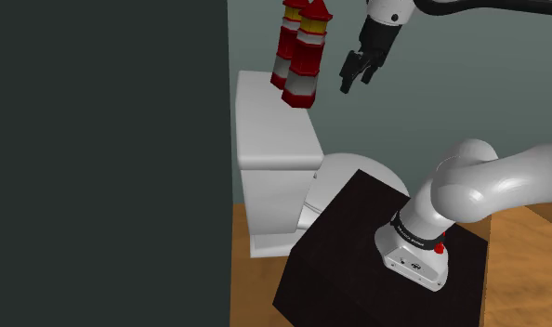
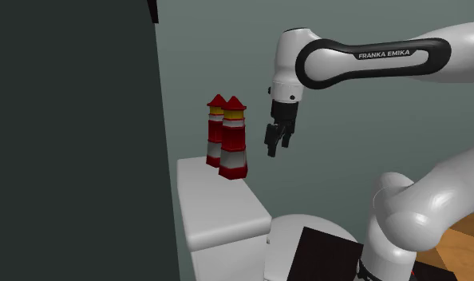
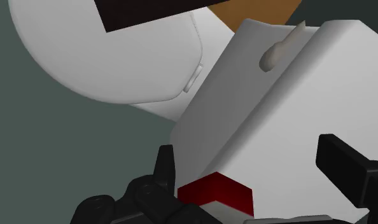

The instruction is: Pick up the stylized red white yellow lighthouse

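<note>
The red, white and yellow banded lighthouse (image 1: 308,58) (image 2: 234,145) stands on the flat lid of a white toilet tank (image 1: 276,139) (image 2: 221,203). A second tower of the same colours (image 1: 288,42) (image 2: 215,132) stands just beside it, at its 10 o'clock in both outside views; I cannot tell whether the two are joined.

The all-black two-finger gripper (image 1: 356,79) (image 2: 277,147) hangs at the lighthouse's 3 o'clock in both outside views. It is near but apart, level with the tower's upper bands, and its fingertips point toward 6 to 7 o'clock. The jaws stand wide apart with nothing between them. In the wrist view the gripper (image 3: 245,153) looks down on the tank lid (image 3: 289,108). A red and white foot (image 3: 216,191) rests on that lid between the two fingers, touched by neither; which tower it belongs to I cannot tell.

The lighthouse is upright on its wider base, with its red pointed roof at 12 o'clock. Its long axis runs 6 to 12 in the second exterior view and leans toward 1 o'clock in the shoulder view.

A white toilet bowl (image 1: 358,172) lies at the tank's 4 o'clock in the shoulder view. The black box stand (image 1: 348,251) sits at the bowl's 6 o'clock, on a brown wooden floor (image 1: 530,232).
</note>
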